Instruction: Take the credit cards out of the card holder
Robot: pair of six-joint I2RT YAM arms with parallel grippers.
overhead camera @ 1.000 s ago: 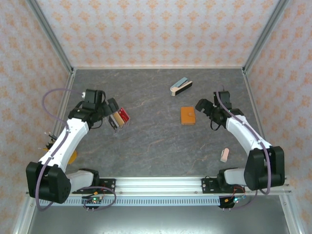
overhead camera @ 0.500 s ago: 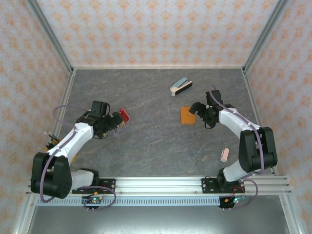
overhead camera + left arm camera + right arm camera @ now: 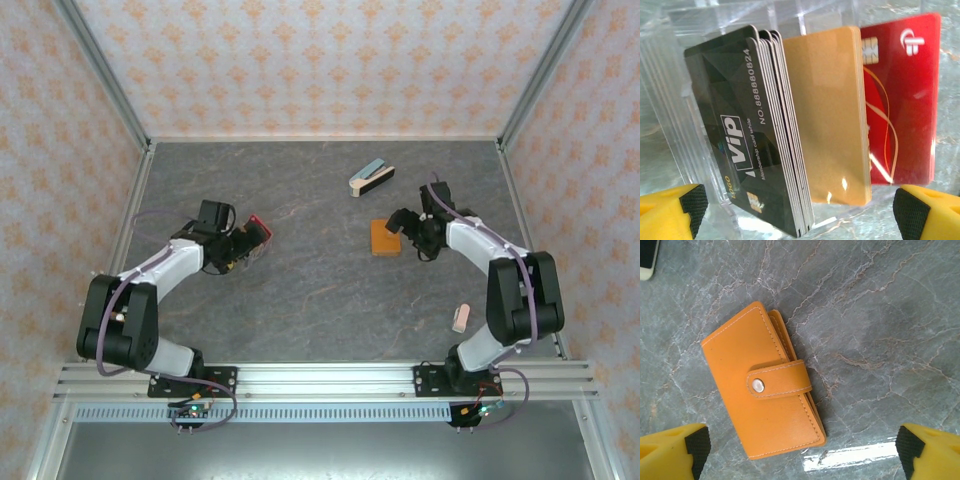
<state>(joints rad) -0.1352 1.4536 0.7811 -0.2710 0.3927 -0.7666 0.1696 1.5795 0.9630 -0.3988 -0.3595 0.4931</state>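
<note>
The card holder (image 3: 385, 237) is a small orange leather wallet lying flat on the grey table, right of centre. In the right wrist view the card holder (image 3: 762, 385) is closed, its strap snapped shut. My right gripper (image 3: 404, 226) hovers at its right edge, and the right gripper (image 3: 802, 452) is open with the wallet's lower end between the fingertips. My left gripper (image 3: 238, 246) is open at a clear plastic stand (image 3: 675, 125). That stand holds black cards (image 3: 745, 130), tan cards (image 3: 827, 115) and a red card (image 3: 902, 95). The left gripper (image 3: 800, 212) grips nothing.
A grey-blue and black wedge-shaped thing (image 3: 371, 178) lies behind the wallet. A small pink object (image 3: 461, 318) rests near the right arm's base. An orange disc (image 3: 148, 321) is now hidden from above by the left arm. Patterned walls enclose the table on three sides.
My left arm has folded in and its gripper has closed in on the card stand. My right gripper has moved left and down to the wallet's right edge.
</note>
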